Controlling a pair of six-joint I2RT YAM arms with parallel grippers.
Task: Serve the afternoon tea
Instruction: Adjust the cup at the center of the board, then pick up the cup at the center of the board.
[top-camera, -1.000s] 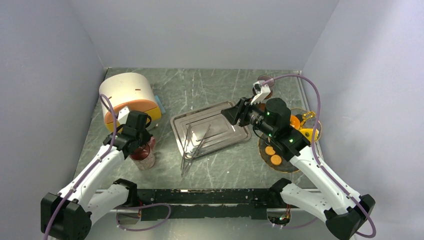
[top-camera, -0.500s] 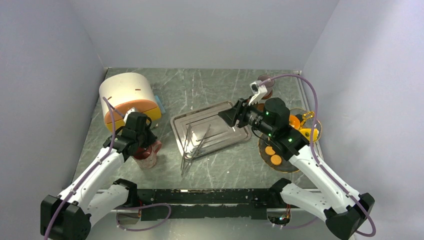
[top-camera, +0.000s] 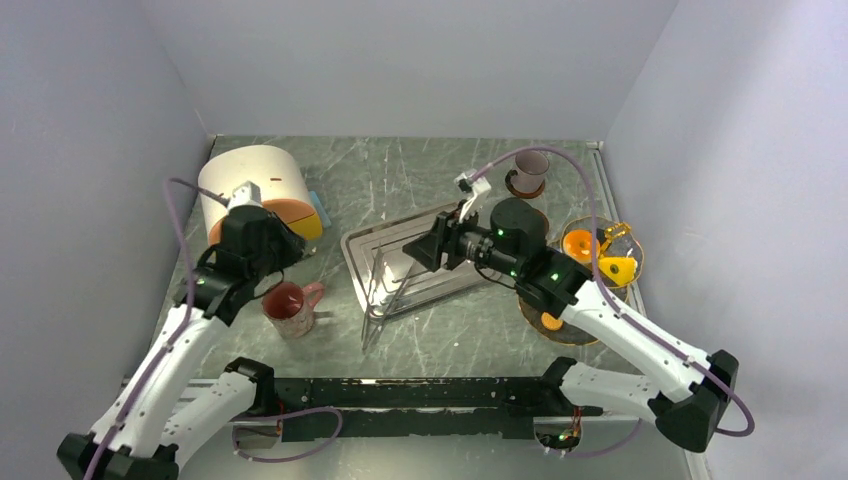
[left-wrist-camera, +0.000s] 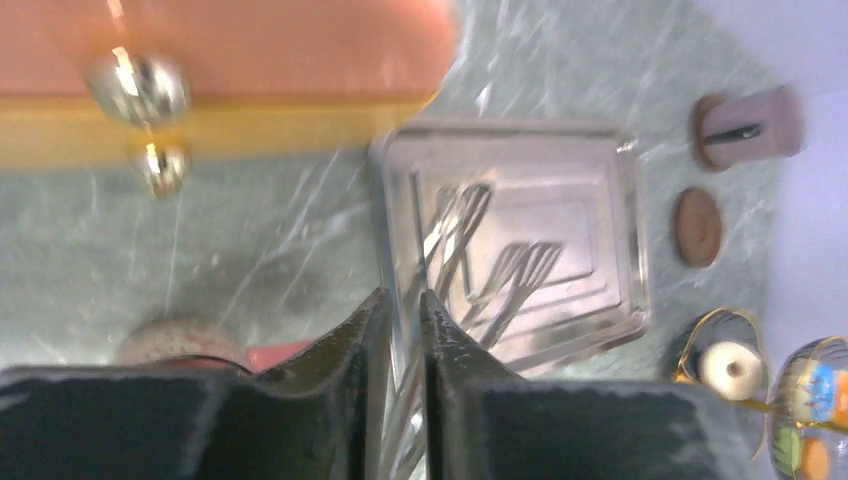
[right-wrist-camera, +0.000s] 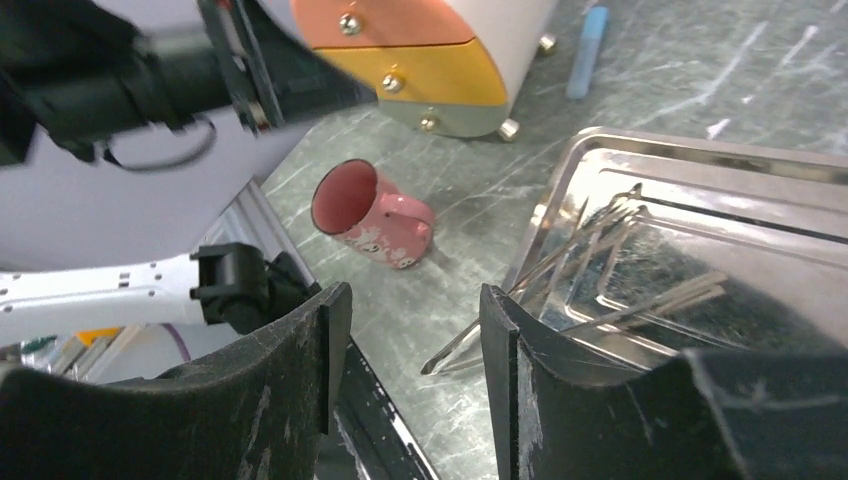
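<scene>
A pink mug (top-camera: 288, 304) (right-wrist-camera: 375, 215) stands upright on the table left of the steel tray (top-camera: 470, 268), with nothing holding it. My left gripper (top-camera: 283, 255) (left-wrist-camera: 403, 297) hangs above and behind the mug, its jaws a narrow slit apart with nothing between them. My right gripper (top-camera: 420, 252) (right-wrist-camera: 412, 295) hovers open and empty over the tray's left end, facing the pink mug. A pinkish-grey mug (top-camera: 528, 170) (left-wrist-camera: 750, 125) sits on a coaster at the back right. Orange round treats (top-camera: 548, 320) lie on a glass plate under the right arm. A cream ring (left-wrist-camera: 727, 368) sits in a gold-rimmed dish.
Several forks (top-camera: 392, 280) (right-wrist-camera: 590, 260) lie in the tray, their handles over its near edge. A white and orange drawer unit (top-camera: 255, 180) stands at the back left, a blue stick (right-wrist-camera: 590, 40) beside it. A brown coaster (left-wrist-camera: 697, 227) and a glass dish (top-camera: 600, 250) are at the right.
My left gripper has let go of the pink mug and risen back towards the drawer unit; the mug now stands alone. My right gripper has moved left over the tray.
</scene>
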